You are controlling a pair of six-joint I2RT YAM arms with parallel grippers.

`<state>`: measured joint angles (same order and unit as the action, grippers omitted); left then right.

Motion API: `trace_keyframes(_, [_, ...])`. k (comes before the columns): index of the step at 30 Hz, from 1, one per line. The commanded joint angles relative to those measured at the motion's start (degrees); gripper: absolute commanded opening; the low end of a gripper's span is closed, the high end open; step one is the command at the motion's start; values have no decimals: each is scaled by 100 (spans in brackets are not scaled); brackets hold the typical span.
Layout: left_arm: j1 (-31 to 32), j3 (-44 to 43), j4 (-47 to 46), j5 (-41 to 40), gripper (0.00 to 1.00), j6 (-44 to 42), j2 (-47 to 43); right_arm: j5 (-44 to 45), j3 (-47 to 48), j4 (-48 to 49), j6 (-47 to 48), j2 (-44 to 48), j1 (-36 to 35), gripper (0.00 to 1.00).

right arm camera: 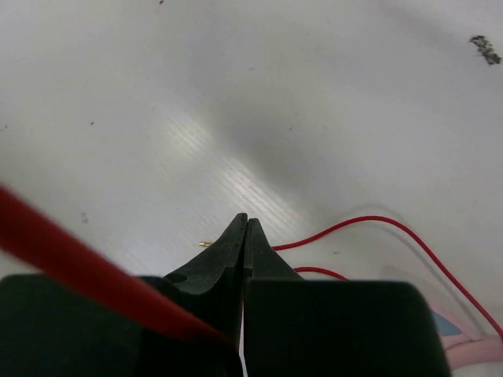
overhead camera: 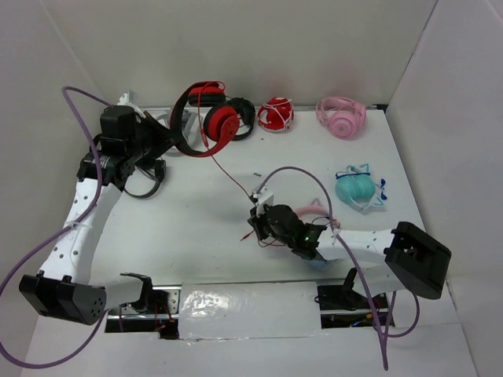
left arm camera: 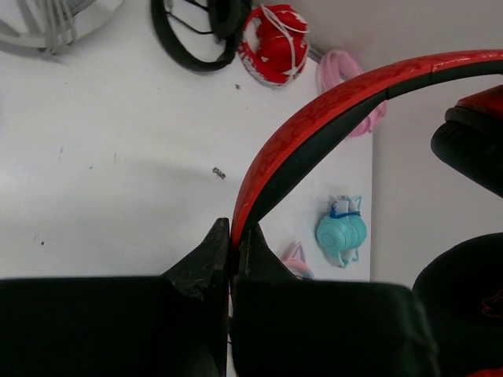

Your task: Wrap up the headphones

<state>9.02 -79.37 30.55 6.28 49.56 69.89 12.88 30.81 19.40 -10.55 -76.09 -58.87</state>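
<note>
The red headphones are held up off the table at the back left, with a black-and-red headband. My left gripper is shut on the headband, and the left wrist view shows the band pinched between the jaws. The thin red cable runs from an earcup down to my right gripper at mid-table. The right gripper is shut just above the table, with the cable curving off to its right. A blurred red stretch runs into the jaws from the left. A small gold plug tip shows beside the fingertips.
Along the back stand a black pair, a folded red pair wound with white cord and a pink pair. A teal pair lies at the right. A black loop lies under the left arm. Walls enclose the table.
</note>
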Motion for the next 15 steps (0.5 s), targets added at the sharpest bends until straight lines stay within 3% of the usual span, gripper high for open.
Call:
trace_keyframes(1, [-93,-17,-1024,1137,0,-297,-458,-594,-198,1585,-281,385,384,1])
trace_keyframes(15, [-58,554,-1613,3371,0,-1150,-1056,-1586,1155,391,149,-334,1816,0])
